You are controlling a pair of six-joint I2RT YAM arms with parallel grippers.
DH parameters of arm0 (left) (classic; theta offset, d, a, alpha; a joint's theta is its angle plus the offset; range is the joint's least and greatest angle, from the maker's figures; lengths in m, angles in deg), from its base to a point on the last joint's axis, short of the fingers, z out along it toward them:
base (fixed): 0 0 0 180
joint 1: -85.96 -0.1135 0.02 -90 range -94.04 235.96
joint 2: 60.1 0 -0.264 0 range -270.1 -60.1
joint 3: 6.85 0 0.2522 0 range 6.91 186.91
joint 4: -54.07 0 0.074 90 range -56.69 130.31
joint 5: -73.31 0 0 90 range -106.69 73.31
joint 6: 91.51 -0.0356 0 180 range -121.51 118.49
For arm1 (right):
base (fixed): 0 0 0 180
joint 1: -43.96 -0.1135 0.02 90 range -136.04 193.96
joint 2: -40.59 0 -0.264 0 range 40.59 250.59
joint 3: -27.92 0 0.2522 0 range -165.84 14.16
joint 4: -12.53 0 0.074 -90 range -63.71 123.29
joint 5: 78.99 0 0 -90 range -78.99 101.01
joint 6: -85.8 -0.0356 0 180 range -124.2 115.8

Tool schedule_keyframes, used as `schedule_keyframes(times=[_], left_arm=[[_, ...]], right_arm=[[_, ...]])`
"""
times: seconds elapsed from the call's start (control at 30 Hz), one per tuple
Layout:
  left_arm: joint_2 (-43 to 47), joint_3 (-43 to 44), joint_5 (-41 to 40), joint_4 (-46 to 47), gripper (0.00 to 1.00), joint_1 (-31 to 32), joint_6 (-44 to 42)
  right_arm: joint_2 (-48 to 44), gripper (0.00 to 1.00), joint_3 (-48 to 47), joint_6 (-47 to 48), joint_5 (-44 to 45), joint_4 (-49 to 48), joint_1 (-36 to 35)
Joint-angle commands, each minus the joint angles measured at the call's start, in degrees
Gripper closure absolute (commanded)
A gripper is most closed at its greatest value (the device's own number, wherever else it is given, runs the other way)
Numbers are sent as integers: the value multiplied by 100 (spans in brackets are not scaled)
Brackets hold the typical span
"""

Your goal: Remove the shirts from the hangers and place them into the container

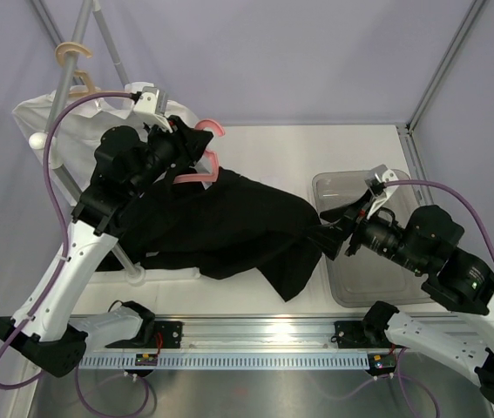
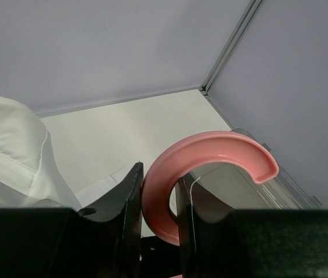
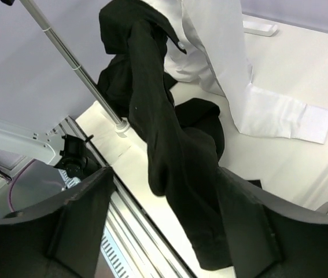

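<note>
The left fingers are pinched tight on the hook of the pink hanger, holding it above the counter. The black shirt sags from it toward the container. The right fingers stand wide with the cloth loose between them. I'd close on the fabric first, then pull steadily binward with the hanger steady.

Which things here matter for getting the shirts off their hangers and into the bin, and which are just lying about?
For the job: black shirt, white shirt, pink hanger, tan hanger, clear bin.
Just there: metal rack pole, purple cables, slotted rail along the near edge.
</note>
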Motion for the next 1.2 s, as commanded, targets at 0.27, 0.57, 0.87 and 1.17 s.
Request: schedule_keyframes(times=[0.27, 0.57, 0.87, 1.17], left_arm=[[38, 317, -18, 194, 100, 45, 7], [-68, 457, -308, 9, 100, 53, -204], [-375, 554, -888, 9, 100, 45, -626], [-455, 572, -836, 132, 100, 53, -608]], right_arm=[[-208, 36, 536, 26, 148, 66, 24], [-375, 100, 475, -185, 762, 460, 24], [-1236, 100, -420, -414, 2131, 1602, 24], [-1667, 100, -1318, -642, 2909, 2728, 33]])
